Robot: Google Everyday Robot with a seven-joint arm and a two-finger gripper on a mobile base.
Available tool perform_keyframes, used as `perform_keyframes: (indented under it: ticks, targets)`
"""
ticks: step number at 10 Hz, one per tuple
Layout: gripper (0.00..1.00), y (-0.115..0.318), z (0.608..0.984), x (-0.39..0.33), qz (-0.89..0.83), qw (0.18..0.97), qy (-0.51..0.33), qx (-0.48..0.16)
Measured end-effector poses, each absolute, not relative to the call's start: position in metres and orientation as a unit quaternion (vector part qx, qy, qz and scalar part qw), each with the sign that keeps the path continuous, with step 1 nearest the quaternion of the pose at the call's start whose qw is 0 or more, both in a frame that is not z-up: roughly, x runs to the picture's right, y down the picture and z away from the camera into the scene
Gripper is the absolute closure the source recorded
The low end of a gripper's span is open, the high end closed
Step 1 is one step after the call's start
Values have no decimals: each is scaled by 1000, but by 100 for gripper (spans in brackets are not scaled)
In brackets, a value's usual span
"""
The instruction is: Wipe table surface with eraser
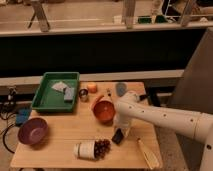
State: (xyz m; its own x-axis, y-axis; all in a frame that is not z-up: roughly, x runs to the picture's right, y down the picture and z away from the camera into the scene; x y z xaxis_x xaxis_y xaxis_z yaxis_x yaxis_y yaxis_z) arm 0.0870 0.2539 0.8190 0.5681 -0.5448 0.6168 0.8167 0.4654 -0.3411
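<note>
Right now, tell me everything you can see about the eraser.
The eraser is a small, nearly black rectangular block, slightly tilted, resting on the light wooden table surface toward its front right. The end effector of the white arm sits directly on top of it. It lies just in front of the orange bowl and right of the grapes, apparently touching neither. Its material cannot be told.

Two bowls (104, 111) (33, 131), one tray (55, 75), one tool (120, 129) at eraser (118, 136)
</note>
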Motion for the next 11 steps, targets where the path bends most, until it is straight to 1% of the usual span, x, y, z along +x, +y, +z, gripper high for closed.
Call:
perform_keyframes:
  ticks: [5,9,11]
  targets:
    - [100,261,820,141,-369,850,-189,-326]
    - [100,258,819,141,-370,849,-188,-326]
    - [100,243,830,138,-364,858,-179,-317]
